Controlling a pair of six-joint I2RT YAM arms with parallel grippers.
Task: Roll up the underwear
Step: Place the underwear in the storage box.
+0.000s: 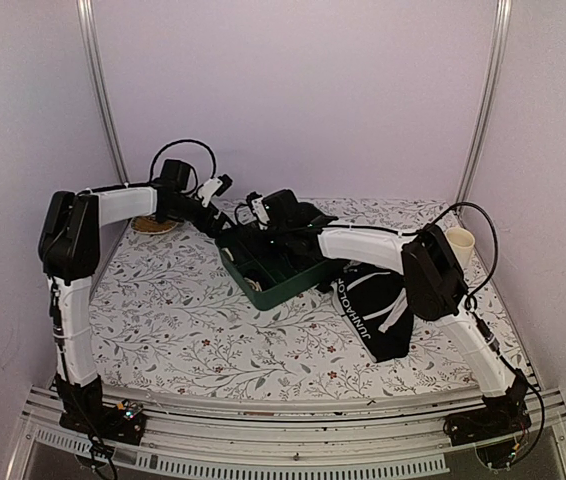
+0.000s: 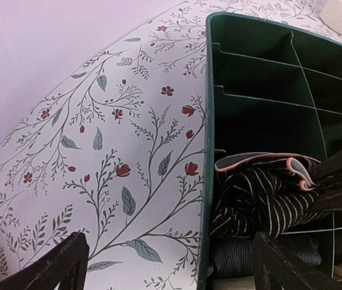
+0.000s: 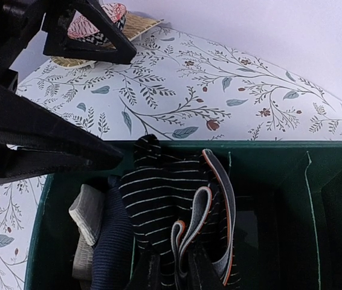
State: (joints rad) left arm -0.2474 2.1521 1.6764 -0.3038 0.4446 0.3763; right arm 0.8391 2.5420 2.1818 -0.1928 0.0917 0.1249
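The striped pair [image 3: 171, 199], black with thin white lines and a grey band edged in orange, is bunched into a roll and sits upright in a compartment of the green bin [image 3: 267, 145]. That compartment lies one in from the bin wall nearest the left arm. Your right gripper [image 3: 174, 275] is clamped on the roll from above, its fingers together on the fabric. So I judge you are at the stowing step for this pair, with the rolling of it done. In the neighbouring compartment lie a grey folded piece [image 3: 86, 211] and some navy ribbed cloth [image 3: 113, 241]. Your left gripper [image 2: 171, 248] hangs over the bin's left wall with its fingers spread wide and nothing between them. The lettered pair [image 1: 371, 310] lies unrolled on the table [image 1: 183, 320], just to the right of the bin and under your right forearm. Next, part the right fingers and lift straight up, so the band does not catch and drag the roll out (it looks loose at the top). Then both arms need to go to the lettered pair.
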